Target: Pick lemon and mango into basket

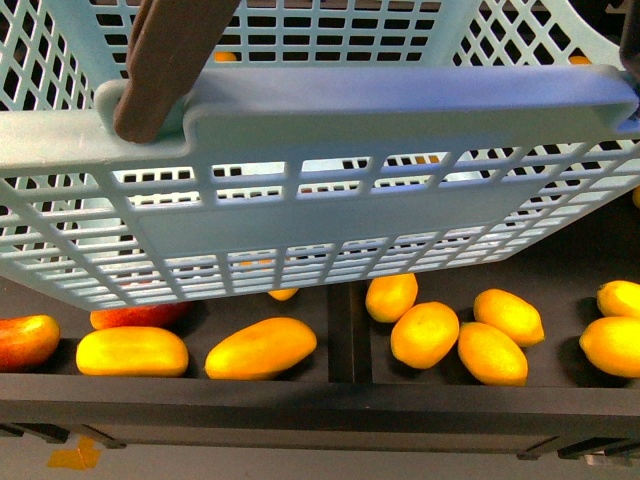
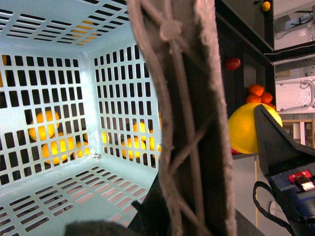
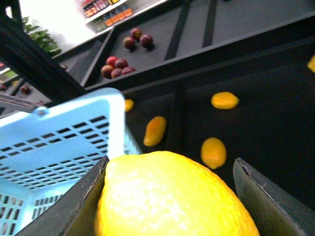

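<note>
Right side's looking fine: your right gripper (image 3: 170, 164) has the lemon (image 3: 172, 201) wedged between its two dark fingers (image 3: 81, 201), jaws spread about as wide as the fruit and closed onto it. In the right wrist view the lemon sits up off the black shelf (image 3: 266, 132), just beside the near corner of the basket (image 3: 59, 142) rather than clearly over its opening. The left side is murkier. In the left wrist view the brown handle (image 2: 187, 123) runs right across the lens with the basket's slotted inside behind it, and you only get the dark fingers of the left gripper (image 2: 280, 162) at the bottom, at the handle, so you can't tell if those jaws are clamped or not. From the front view the basket fills the top of the shot, tilted, with the handle sticking up at its left end. The mango (image 1: 25, 342) is down on the shelf at the far left, red shading to orange, next to another red fruit (image 1: 140, 315) half hidden under the basket and a row of yellow fruit (image 1: 130, 352).
</note>
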{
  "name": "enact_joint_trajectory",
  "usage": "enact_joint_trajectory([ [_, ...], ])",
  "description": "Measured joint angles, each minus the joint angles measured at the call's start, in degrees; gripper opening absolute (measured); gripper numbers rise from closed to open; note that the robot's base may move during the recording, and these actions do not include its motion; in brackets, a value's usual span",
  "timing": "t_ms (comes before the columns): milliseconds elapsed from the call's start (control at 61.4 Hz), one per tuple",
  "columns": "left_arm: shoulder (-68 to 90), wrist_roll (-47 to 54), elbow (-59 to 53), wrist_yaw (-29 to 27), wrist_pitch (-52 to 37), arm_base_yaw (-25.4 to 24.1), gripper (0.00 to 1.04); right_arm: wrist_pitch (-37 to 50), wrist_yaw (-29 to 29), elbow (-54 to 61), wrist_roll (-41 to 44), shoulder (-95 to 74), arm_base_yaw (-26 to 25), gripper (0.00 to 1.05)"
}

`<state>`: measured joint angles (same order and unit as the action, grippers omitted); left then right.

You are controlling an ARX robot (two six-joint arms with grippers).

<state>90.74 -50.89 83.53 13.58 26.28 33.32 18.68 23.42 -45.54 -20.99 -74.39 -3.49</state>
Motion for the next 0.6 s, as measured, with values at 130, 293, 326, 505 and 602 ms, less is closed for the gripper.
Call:
enact_joint_trajectory([
  [130,0.0,0.0,0.0,0.0,0.0,0.0,0.05,-0.1,-3.5,-1.2,-1.0,0.6,6.9,0.66],
  [293,0.0,0.0,0.0,0.1,0.0,0.0,0.05,-0.9,-8.9,-2.1,-1.3,-1.0,14.7,0.66],
  [326,0.0,0.0,0.0,0.1,0.0,0.0,0.05,-1.2,-9.9,-2.1,-1.3,-1.6,15.8,0.66],
  [505,0.0,0.0,0.0,0.0,0.0,0.0,0.05,-2.6,-13.3,-1.4,-1.0,-3.5,20.4,0.68],
  [602,0.0,0.0,0.0,0.0,0.0,0.0,0.05,-2.8,-13.9,-0.6,-0.9,-3.3,21.3,0.84],
])
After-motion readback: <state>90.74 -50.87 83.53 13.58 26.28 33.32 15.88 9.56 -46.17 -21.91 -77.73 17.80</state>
